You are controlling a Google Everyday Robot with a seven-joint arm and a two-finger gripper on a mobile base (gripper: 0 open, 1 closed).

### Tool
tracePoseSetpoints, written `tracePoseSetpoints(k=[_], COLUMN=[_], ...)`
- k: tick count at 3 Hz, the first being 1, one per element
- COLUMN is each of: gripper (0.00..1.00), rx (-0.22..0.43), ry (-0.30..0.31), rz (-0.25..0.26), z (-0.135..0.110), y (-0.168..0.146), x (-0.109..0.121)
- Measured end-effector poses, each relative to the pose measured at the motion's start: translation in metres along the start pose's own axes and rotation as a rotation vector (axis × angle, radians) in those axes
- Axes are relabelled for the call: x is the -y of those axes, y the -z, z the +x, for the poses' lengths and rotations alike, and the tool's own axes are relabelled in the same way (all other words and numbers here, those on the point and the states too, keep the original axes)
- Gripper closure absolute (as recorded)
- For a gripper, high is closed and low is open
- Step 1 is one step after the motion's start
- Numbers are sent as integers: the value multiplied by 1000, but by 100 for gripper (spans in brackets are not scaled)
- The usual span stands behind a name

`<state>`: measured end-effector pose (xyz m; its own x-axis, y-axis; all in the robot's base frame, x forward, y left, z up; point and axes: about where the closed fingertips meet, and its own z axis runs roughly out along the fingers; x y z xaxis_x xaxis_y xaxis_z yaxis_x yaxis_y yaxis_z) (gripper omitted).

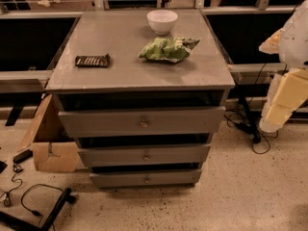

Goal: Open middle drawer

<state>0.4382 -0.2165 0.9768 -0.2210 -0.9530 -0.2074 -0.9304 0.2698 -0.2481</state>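
The grey cabinet (pixel 139 76) has three drawers stacked in its front. The middle drawer (pixel 144 155) is a wide shallow grey front with a small round brass knob (pixel 146 156) at its centre. It sits between the taller top drawer (pixel 142 121) and the slim lowest drawer (pixel 146 178). Dark gaps show above each front. My arm comes in at the right edge, and the gripper (pixel 271 121) hangs to the right of the cabinet, higher than the cabinet top and well apart from the knob. It holds nothing that I can see.
On the cabinet top lie a white bowl (pixel 162 20), a green chip bag (pixel 168 48) and a dark snack bar (pixel 92 60). An open cardboard box (pixel 50 146) stands at the cabinet's left. Cables lie on the floor at left (pixel 29 201) and right (pixel 250 131).
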Motion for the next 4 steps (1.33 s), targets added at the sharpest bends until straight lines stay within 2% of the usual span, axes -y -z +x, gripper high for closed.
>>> tracePoseSetpoints(k=[1, 2, 3, 4], gripper=[0, 0, 0, 0], rx=[0, 42, 96, 84], ry=[0, -6, -23, -18], rz=[0, 4, -27, -52], z=[0, -4, -7, -15], y=[0, -25, -91, -171], x=[0, -6, -31, -52])
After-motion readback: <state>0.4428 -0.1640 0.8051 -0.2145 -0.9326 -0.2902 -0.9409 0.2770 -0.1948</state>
